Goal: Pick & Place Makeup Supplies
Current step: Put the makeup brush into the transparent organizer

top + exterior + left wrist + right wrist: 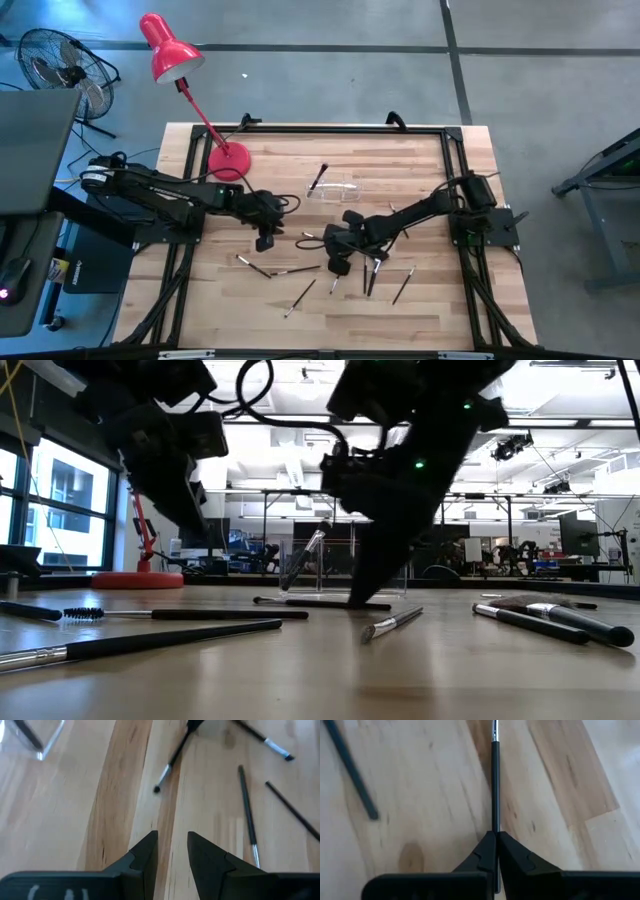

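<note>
Makeup brush pinched at its tip end: slip and swing were the risks

Makeup supplies lay scattered over the front half of the table, and your right gripper had closed its fingers tight on one thin dark brush near the table's middle. The grip sat close to one end of the handle, so most of the length stuck out ahead of the fingers, down to a silvery collar. In my judgement that was the weak point: lifted from there, the long free end could have pivoted or dragged on the wood and slid out of the pinch.

Other brushes lay just beside it, one dark handle near enough that a swinging tip could have knocked it.

The clear holder stood a little beyond, with one brush already leaning in it. It looked light, and a brush arriving at a slant might have tipped it or missed its mouth.

Your left gripper hovered over bare wood nearby, fingers slightly apart and holding nothing. The two arms were close, so a wide move risked contact.
</note>
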